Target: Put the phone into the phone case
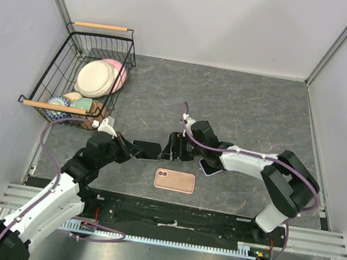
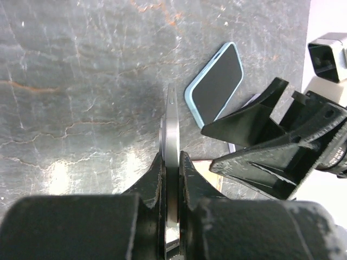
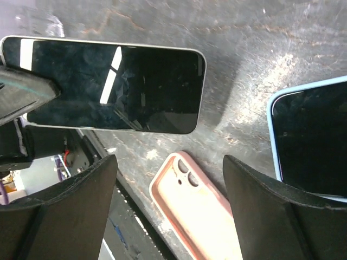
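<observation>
My left gripper (image 1: 135, 149) is shut on a black-screened phone (image 1: 149, 149) and holds it well above the table. In the left wrist view the phone (image 2: 172, 124) stands edge-on between the fingers (image 2: 172, 158). The pink phone case (image 1: 174, 181) lies open side up near the front edge, below and to the right of the phone. My right gripper (image 1: 173, 147) is open and empty, right next to the phone's far end. In the right wrist view the phone (image 3: 114, 84) hangs at the top, with the case (image 3: 203, 214) between the open fingers (image 3: 171, 216).
A second phone in a light blue case (image 1: 209, 168) lies screen up under my right arm; it also shows in the left wrist view (image 2: 216, 82) and the right wrist view (image 3: 312, 138). A black wire basket (image 1: 57, 70) of plates stands at the back left.
</observation>
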Motion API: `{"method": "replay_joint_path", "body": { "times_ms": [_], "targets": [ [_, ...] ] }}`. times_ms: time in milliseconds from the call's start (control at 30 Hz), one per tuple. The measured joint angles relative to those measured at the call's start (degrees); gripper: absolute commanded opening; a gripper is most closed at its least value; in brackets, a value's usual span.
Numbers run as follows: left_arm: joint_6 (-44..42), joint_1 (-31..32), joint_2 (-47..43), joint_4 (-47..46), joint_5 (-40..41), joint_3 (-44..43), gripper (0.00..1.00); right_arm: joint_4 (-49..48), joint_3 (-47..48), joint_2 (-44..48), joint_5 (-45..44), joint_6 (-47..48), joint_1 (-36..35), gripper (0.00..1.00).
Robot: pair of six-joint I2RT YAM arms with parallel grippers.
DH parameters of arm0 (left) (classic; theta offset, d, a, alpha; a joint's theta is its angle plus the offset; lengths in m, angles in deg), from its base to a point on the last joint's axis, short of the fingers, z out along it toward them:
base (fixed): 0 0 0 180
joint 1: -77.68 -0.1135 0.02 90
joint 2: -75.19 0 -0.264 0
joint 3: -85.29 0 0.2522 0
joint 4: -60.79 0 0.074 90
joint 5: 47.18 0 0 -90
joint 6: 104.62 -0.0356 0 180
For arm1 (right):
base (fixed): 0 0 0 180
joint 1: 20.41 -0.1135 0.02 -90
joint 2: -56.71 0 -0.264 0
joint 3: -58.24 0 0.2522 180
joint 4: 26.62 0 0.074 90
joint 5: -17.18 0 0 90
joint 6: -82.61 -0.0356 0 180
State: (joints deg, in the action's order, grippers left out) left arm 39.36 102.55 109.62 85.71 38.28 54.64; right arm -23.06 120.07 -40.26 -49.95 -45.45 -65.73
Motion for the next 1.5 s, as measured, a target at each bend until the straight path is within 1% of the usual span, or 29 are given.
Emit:
{"method": "replay_joint_path", "body": {
  "times_ms": [100, 233, 433, 633, 767, 833, 867, 900, 967, 1167, 1200, 1233, 1333, 1400, 1500],
  "targets": [
    [-2.7, 0.0, -0.3, 2.8, 0.6, -3.8, 0.02, 1.0, -1.1, 5.8, -1.2, 0.9, 0.1, 0.86],
    [-5.7, 0.0, -0.9, 3.7, -0.3, -6.7, 0.02, 1.2, -2.9, 14.3, -2.1, 1.9, 0.4, 0.87],
    [-9.2, 0.0, -1.0, 1.2, -8.4, -7.9, 0.02, 1.6, -6.7, 26.8, -1.6, 3.2, 2.8, 0.87],
    [-9.5, 0.0, -0.9, -6.3, -18.2, -7.9, 0.02, 2.3, -12.3, 37.6, -0.1, 4.2, 7.0, 0.88],
    [-8.4, 0.0, -1.2, -15.0, -24.4, -7.3, 0.02, 2.0, -14.6, 41.6, 3.0, 4.4, 7.4, 0.87],
    [-6.8, 0.0, -1.8, -20.0, -26.6, -6.1, 0.02, -0.2, -16.4, 43.4, 5.2, 3.5, 7.5, 0.85],
    [-6.1, 0.0, -2.2, -22.5, -27.8, -5.4, 0.02, -1.2, -17.2, 44.2, 6.1, 2.9, 7.5, 0.84],
    [-5.4, 0.0, -2.3, -24.7, -28.9, -4.8, 0.02, -2.9, -18.2, 45.1, 7.2, 1.9, 7.5, 0.8],
    [-4.2, 0.0, -2.5, -27.9, -30.8, -4.1, 0.02, -5.6, -19.5, 46.8, 9.0, 0.2, 7.5, 0.77],
    [-0.9, 0.0, -2.8, -36.3, -35.2, -2.9, 0.02, -12.3, -20.3, 48.5, 12.9, -4.2, 7.5, 0.68],
    [-0.3, 0.0, -2.8, -37.8, -35.7, -2.6, 0.02, -13.8, -20.7, 48.7, 13.4, -5.2, 7.5, 0.56],
    [0.3, 0.0, -2.7, -39.2, -36.3, -2.3, 0.02, -15.4, -21.1, 48.7, 14.0, -6.2, 7.5, 0.52],
    [2.0, 0.0, -2.2, -42.8, -37.1, -1.1, 0.02, -19.4, -22.5, 48.5, 15.3, -8.8, 7.5, 0.48],
    [3.1, 0.0, -1.6, -45.1, -37.7, -0.2, 0.02, -21.7, -23.6, 48.5, 15.7, -10.3, 7.4, 0.42],
    [4.7, 0.0, -0.1, -48.1, -38.2, 0.7, 0.02, -24.7, -25.2, 48.5, 15.6, -12.3, 7.4, 0.41]
  ]
}}
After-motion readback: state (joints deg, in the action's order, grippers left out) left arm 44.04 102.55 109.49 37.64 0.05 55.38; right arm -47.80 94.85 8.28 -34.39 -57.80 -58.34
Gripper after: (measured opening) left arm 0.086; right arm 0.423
